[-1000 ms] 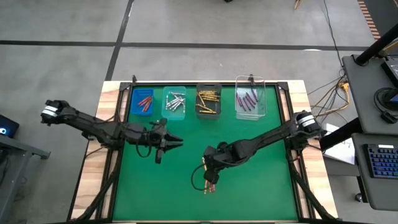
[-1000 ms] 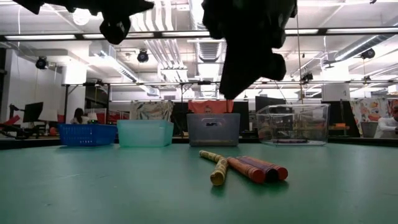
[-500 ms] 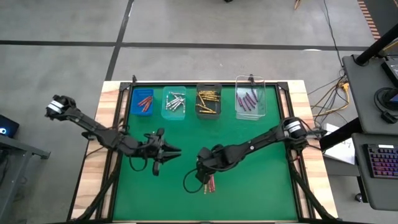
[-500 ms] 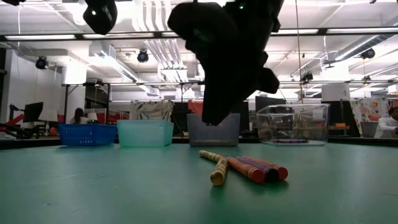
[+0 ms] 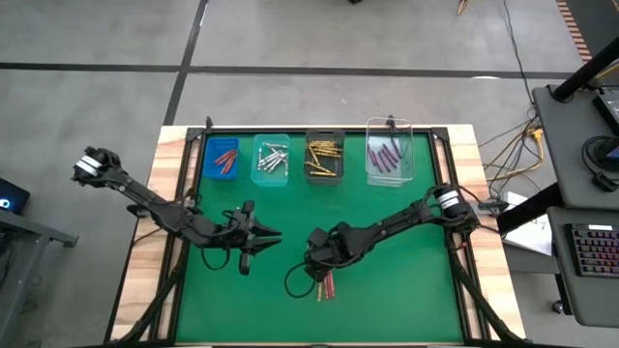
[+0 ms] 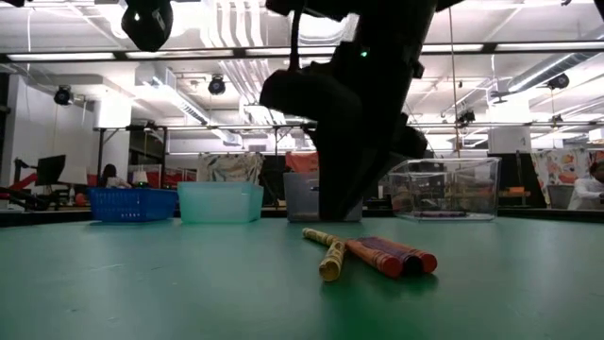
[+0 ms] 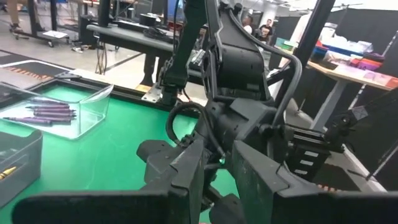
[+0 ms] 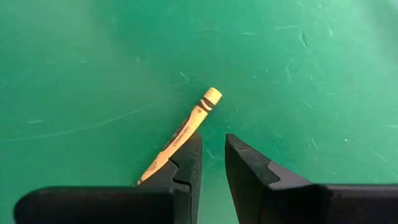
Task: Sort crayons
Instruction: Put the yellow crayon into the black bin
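Since a second ago my right pincer [image 5: 317, 274] has dropped low over the loose crayons [image 6: 370, 255] near the mat's front. Left pincer [image 5: 259, 235] waits mid-mat, fingers narrowly apart, empty. Mine, slightly parted, stands beside the gold crayon [image 8: 181, 133]; next I must straddle it.

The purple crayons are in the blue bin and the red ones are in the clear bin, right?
No, that's swapped. The high view shows the purple crayons in the clear bin and the red crayons in the blue bin.
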{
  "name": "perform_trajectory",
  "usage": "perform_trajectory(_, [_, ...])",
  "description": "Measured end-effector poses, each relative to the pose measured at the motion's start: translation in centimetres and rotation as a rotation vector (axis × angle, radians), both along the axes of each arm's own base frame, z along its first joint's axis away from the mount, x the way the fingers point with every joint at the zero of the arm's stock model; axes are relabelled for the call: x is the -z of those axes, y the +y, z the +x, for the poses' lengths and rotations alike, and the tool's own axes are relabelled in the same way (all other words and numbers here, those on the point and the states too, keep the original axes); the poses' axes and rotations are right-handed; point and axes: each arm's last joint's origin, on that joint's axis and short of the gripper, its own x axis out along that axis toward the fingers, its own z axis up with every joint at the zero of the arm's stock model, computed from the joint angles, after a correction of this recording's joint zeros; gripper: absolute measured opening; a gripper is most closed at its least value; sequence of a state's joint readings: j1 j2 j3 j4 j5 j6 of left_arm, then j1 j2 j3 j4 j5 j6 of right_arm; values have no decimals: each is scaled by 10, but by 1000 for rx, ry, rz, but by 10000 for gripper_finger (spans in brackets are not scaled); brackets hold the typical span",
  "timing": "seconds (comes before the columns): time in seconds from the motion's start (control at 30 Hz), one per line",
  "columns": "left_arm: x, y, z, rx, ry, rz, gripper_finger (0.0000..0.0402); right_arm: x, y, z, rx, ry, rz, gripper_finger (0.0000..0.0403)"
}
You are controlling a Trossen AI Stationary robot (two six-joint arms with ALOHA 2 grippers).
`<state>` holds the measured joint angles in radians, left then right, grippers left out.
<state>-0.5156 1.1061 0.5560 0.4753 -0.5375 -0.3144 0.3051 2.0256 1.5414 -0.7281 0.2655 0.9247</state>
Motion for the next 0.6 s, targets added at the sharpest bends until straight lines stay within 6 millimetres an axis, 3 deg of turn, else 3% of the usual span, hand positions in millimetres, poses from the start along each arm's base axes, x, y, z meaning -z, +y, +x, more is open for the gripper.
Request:
perform_trajectory(0.17, [4,-1,3,-6,11,-3,68,9,1,1,-4,25,7,68])
perform_trajectory(0.6, [10,-5,9,-6,14,-3,68,22,2,3,13,46,7,132])
